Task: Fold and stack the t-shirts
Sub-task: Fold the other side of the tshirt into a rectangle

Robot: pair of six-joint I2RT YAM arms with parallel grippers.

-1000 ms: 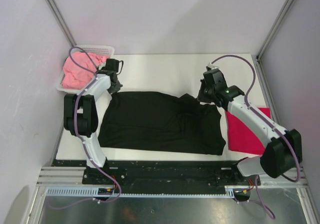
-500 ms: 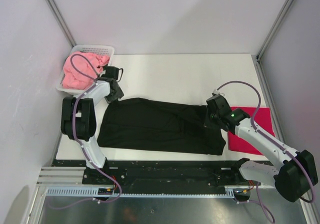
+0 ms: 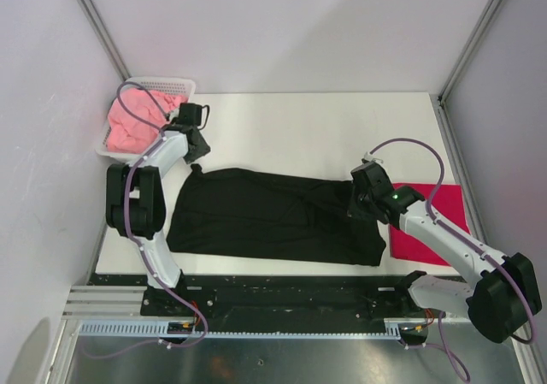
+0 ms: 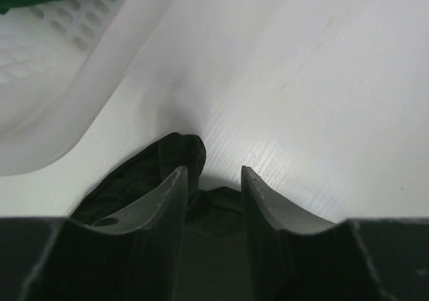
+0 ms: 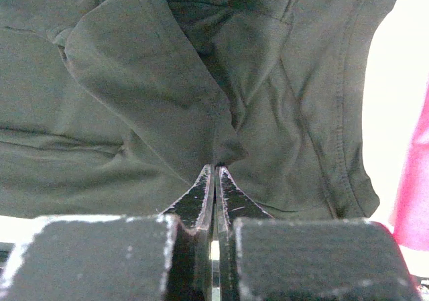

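1. Pinching the black t-shirt (image 3: pixel 265 217): my right claw (image 5: pixel 215 168) is pressed together on a raised fold near its right end.
2. My left claw (image 4: pixel 213 173): fingers apart, over that shirt's far left corner on the surface (image 3: pixel 299 132).
3. Lying flat just right of it: red t-shirt (image 3: pixel 412 247).

Black t-shirt (image 3: pixel 273 217) lies folded in a long band across the near worktop (image 3: pixel 308 127), rumpled at its right end; crimson t-shirt (image 3: pixel 410 249) flat just beside that end; pink t-shirt (image 3: pixel 124 132) heaped in the white basket (image 3: pixel 171 83), far-left corner.
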